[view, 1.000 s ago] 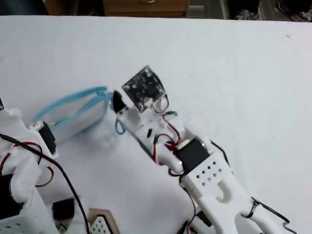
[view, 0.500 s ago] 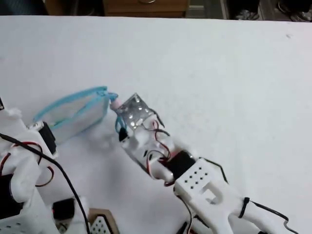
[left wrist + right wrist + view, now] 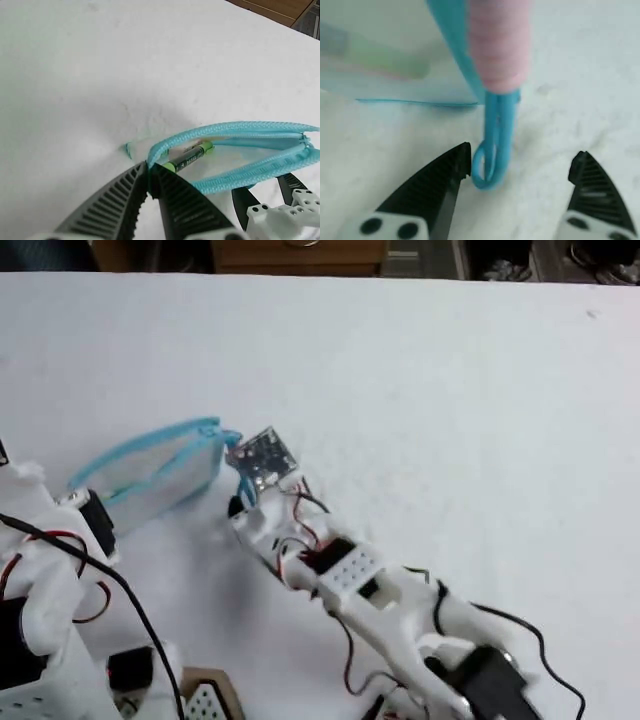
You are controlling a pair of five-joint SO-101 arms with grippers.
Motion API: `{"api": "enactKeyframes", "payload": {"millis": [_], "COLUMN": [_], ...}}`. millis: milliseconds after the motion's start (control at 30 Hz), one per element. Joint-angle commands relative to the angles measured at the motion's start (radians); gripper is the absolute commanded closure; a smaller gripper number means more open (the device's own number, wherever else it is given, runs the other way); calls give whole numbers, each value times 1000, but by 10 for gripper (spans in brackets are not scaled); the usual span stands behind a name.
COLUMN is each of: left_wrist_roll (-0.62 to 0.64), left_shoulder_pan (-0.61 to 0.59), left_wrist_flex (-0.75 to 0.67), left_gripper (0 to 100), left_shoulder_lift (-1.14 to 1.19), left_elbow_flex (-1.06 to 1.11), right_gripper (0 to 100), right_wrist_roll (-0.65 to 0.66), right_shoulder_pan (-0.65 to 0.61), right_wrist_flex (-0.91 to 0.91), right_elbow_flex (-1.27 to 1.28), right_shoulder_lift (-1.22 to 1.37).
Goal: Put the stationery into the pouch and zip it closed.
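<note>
The clear pouch (image 3: pixel 150 475) with a blue zipper lies at the left of the table, its mouth open. Inside it I see a green pen (image 3: pixel 190 156). My left gripper (image 3: pixel 148 172) is shut on the zipper edge at one end of the pouch (image 3: pixel 235 150); in the high view this gripper (image 3: pixel 82 500) is at the pouch's near-left end. At the other end, my right gripper (image 3: pixel 520 165) is open, low over the table. The blue zipper pull loop (image 3: pixel 490 150) hangs under a pink tab (image 3: pixel 500 45), between the fingers and closer to one fingertip (image 3: pixel 457 157).
White table (image 3: pixel 450 390) stretches open to the right and back. Wooden furniture (image 3: pixel 300 255) stands beyond the far edge. The left arm's base and cables (image 3: pixel 40 610) fill the near-left corner, beside a small tan part (image 3: pixel 210 695).
The right arm has swung left and dropped lower, bringing its gripper down to the pouch's right end at the zipper pull. The pouch and left arm have not moved.
</note>
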Motion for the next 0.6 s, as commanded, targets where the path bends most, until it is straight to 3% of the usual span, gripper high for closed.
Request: {"api": "enactKeyframes", "payload": {"millis": [0, 167, 467, 567], "left_wrist_roll": [-5, -5, -5, -5], "left_shoulder_pan": [-7, -7, -7, -7], "left_wrist_flex": [-18, -18, -20, -20], "left_gripper": [976, 976, 976, 976], "left_shoulder_lift": [10, 10, 10, 10], "left_elbow_flex": [-2, -2, -2, -2], "right_gripper": [759, 981, 961, 898], "right_wrist_roll": [-3, 68, 95, 95], "right_shoulder_pan": [58, 85, 85, 81], "right_wrist_flex": [-45, -47, -47, -47], "right_elbow_flex": [-25, -25, -25, -25], "right_shoulder_lift": [62, 50, 1, -8]}}
